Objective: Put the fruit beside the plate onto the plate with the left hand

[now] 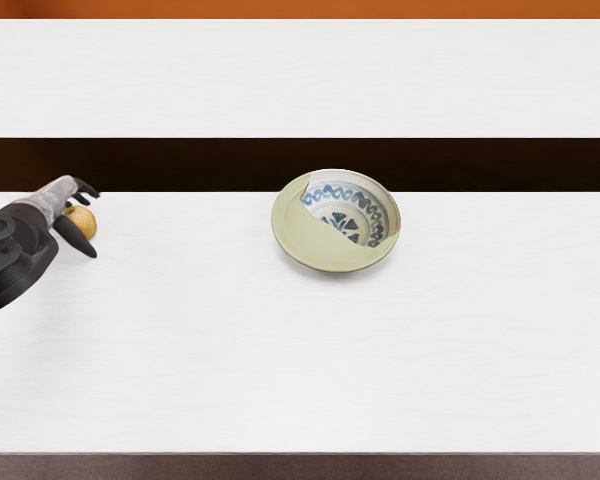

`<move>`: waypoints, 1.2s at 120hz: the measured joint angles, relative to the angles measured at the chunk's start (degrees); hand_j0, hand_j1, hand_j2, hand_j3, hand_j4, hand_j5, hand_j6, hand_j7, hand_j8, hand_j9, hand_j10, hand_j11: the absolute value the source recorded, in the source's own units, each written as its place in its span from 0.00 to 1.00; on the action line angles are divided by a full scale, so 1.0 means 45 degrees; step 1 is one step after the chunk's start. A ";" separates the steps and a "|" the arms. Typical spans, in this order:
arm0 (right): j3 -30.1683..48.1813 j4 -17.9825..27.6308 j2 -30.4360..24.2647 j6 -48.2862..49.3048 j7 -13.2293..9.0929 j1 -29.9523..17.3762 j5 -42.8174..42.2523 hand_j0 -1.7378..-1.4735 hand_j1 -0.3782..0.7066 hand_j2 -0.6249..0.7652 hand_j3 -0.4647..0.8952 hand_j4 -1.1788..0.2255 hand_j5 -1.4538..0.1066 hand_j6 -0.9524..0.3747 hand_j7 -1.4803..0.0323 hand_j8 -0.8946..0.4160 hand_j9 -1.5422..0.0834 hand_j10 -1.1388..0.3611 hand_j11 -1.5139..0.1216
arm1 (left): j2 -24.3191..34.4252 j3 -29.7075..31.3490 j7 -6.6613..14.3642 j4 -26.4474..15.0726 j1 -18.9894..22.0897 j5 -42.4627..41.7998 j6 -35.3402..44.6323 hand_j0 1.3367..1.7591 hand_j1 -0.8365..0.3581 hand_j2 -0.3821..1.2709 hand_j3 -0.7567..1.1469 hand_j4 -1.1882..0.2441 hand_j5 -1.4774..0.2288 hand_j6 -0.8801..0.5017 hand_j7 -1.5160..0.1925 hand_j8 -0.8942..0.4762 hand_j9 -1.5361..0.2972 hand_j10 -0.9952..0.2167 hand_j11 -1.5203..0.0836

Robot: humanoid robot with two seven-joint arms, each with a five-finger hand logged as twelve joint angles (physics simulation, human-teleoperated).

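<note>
**Left hand open around the fruit, plate well off to the right**

At the far left we see our left hand [35, 235] reaching in from the picture's edge. Its dark fingers [78, 238] are spread open on either side of the fruit [81, 221]. One finger crosses below and in front of it, and the others hook over its top and far side. Only a small yellow-orange patch shows between them. We do not read this as a grasp yet, though the fruit is so small and so covered that we cannot be sure no finger touches it. It still rests on the table [280, 360].

We judge the fruit to be light, round and firm, with a smooth skin that could slip or roll out of a loose hold. The best place to take it is across its widest part, thumb on one side and fingertips opposite. The pressure should be gentle, since a hard squeeze could bruise it or squirt it out.

To the right of the fingers, well apart across the tabletop, lies the plate [302, 243], beige at the rim with a blue pattern inside. The fruit is not yet on it. The right hand is nowhere in view.
</note>
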 joint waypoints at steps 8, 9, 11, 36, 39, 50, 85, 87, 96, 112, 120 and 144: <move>0.0003 0.0000 0.0000 0.0000 0.0000 0.0000 0.0001 0.30 0.03 0.45 0.34 0.84 0.93 0.72 0.98 0.68 0.95 0.76 0.93 | 0.0005 0.0001 -0.0004 0.0057 0.0090 0.0000 0.0004 0.73 0.64 0.24 0.46 0.58 0.60 0.38 0.62 0.39 0.59 0.53 0.66; 0.0003 0.0000 0.0000 0.0000 0.0001 0.0000 0.0001 0.30 0.03 0.45 0.34 0.84 0.93 0.72 0.98 0.68 0.95 0.76 0.93 | 0.0005 0.0001 -0.0005 0.0063 0.0093 0.0002 0.0004 0.73 0.64 0.24 0.47 0.58 0.60 0.38 0.62 0.39 0.59 0.53 0.66; 0.0006 0.0000 0.0000 0.0000 0.0000 0.0000 0.0001 0.30 0.03 0.45 0.34 0.84 0.93 0.72 0.98 0.68 0.95 0.76 0.93 | 0.0006 0.0001 -0.0005 0.0074 0.0096 0.0002 0.0004 0.72 0.63 0.24 0.48 0.58 0.60 0.38 0.62 0.39 0.59 0.53 0.66; 0.0024 0.0000 0.0000 0.0000 0.0000 0.0000 0.0002 0.30 0.03 0.45 0.34 0.84 0.93 0.72 0.98 0.68 0.95 0.76 0.93 | 0.0025 -0.0010 -0.0016 0.0268 0.0112 -0.0007 0.0008 0.59 0.62 0.30 0.50 0.56 0.58 0.36 0.60 0.37 0.56 0.51 0.63; 0.0024 0.0000 0.0000 0.0000 0.0001 0.0000 0.0002 0.30 0.03 0.45 0.34 0.84 0.93 0.72 0.98 0.68 0.95 0.76 0.93 | 0.0025 -0.0012 0.0007 0.0290 0.0100 0.0021 -0.0016 0.60 0.61 0.28 0.53 0.56 0.57 0.35 0.59 0.37 0.56 0.50 0.63; 0.0025 0.0000 0.0000 0.0000 0.0005 0.0000 0.0002 0.30 0.03 0.45 0.34 0.84 0.93 0.72 0.98 0.68 0.95 0.76 0.93 | 0.0008 -0.0012 0.0003 0.0340 0.0066 0.0005 -0.0007 0.66 0.60 0.30 0.50 0.54 0.56 0.34 0.58 0.35 0.55 0.48 0.62; 0.0015 0.0000 0.0000 -0.0010 0.0005 0.0000 -0.0002 0.30 0.03 0.45 0.34 0.84 0.93 0.72 0.98 0.68 0.95 0.76 0.93 | -0.0014 -0.0013 -0.0003 0.0370 0.0078 -0.0009 0.0000 0.70 0.53 0.32 0.47 0.50 0.51 0.29 0.53 0.31 0.50 0.43 0.56; 0.0014 0.0000 0.0000 -0.0010 0.0006 -0.0001 -0.0003 0.30 0.03 0.45 0.34 0.84 0.93 0.72 0.98 0.68 0.95 0.76 0.93 | -0.0014 -0.0013 -0.0003 0.0370 0.0078 -0.0010 0.0000 0.70 0.53 0.32 0.47 0.50 0.50 0.29 0.52 0.30 0.50 0.43 0.56; 0.0019 0.0000 0.0000 -0.0012 0.0007 -0.0001 -0.0001 0.30 0.03 0.45 0.34 0.84 0.93 0.72 0.98 0.68 0.95 0.76 0.93 | -0.0014 -0.0013 -0.0002 0.0371 0.0072 -0.0001 0.0002 0.72 0.51 0.32 0.45 0.48 0.49 0.28 0.51 0.30 0.48 0.41 0.54; 0.0024 0.0000 0.0000 -0.0013 0.0008 0.0000 -0.0003 0.30 0.03 0.45 0.34 0.84 0.93 0.72 0.98 0.68 0.95 0.76 0.93 | -0.0022 -0.0013 0.0001 0.0373 0.0078 -0.0010 0.0002 0.73 0.48 0.34 0.47 0.45 0.46 0.26 0.47 0.27 0.45 0.37 0.51; 0.0025 0.0000 0.0000 -0.0012 0.0008 0.0000 -0.0003 0.30 0.03 0.45 0.34 0.84 0.93 0.72 0.98 0.68 0.95 0.76 0.93 | -0.0033 -0.0014 0.0002 0.0373 0.0091 -0.0004 0.0000 0.73 0.48 0.33 0.48 0.44 0.44 0.27 0.46 0.29 0.44 0.36 0.49; 0.0026 0.0000 0.0000 -0.0018 0.0008 0.0000 0.0000 0.30 0.03 0.45 0.34 0.84 0.93 0.72 0.98 0.68 0.95 0.76 0.93 | -0.0033 -0.0014 0.0012 0.0375 0.0077 -0.0034 -0.0005 0.74 0.47 0.36 0.46 0.39 0.39 0.30 0.41 0.31 0.39 0.31 0.44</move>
